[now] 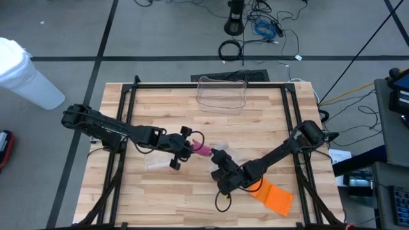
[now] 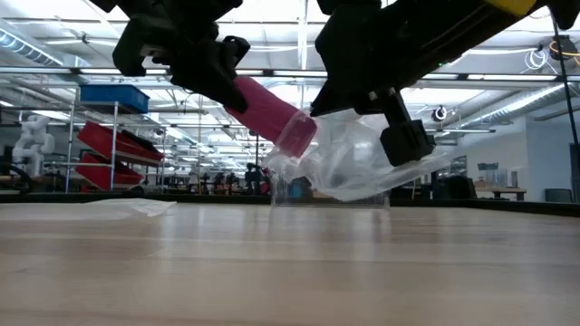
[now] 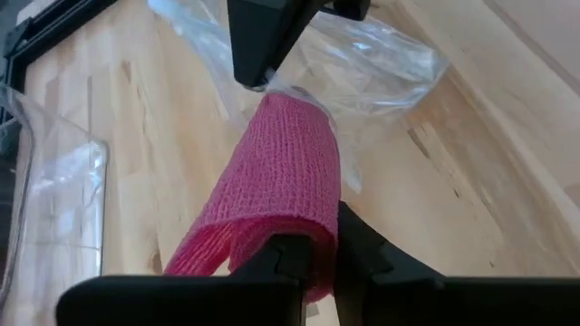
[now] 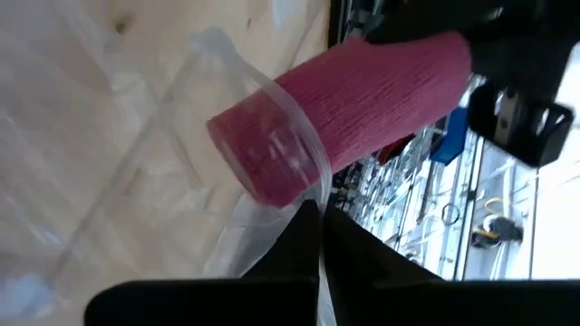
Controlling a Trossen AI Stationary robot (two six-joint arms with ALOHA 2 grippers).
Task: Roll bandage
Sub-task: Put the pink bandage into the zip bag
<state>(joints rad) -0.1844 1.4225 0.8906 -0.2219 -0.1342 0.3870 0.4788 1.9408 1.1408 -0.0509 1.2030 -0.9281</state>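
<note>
Pink bandage roll held mid-air between both grippers, one end inside a clear plastic wrapper.

Left gripper (image 1: 181,148) is clamped narrow on the pink bandage roll (image 2: 267,113); left wrist view shows its fingers (image 3: 292,254) pinching the near end of the roll, which sticks out forward past them. Roll is tilted, far end lower, off the wooden table (image 1: 192,191), near the table's middle. Far end sits inside the mouth of the clear plastic wrapper (image 2: 362,163). Right gripper (image 1: 220,160) is just beside that end, fingers pressed together on the wrapper edge, touching plastic and not the roll. Clear plastic bin (image 1: 222,92) sits at the table's far edge; orange sheet (image 1: 271,195) lies near the right arm, well apart from the roll.
</note>
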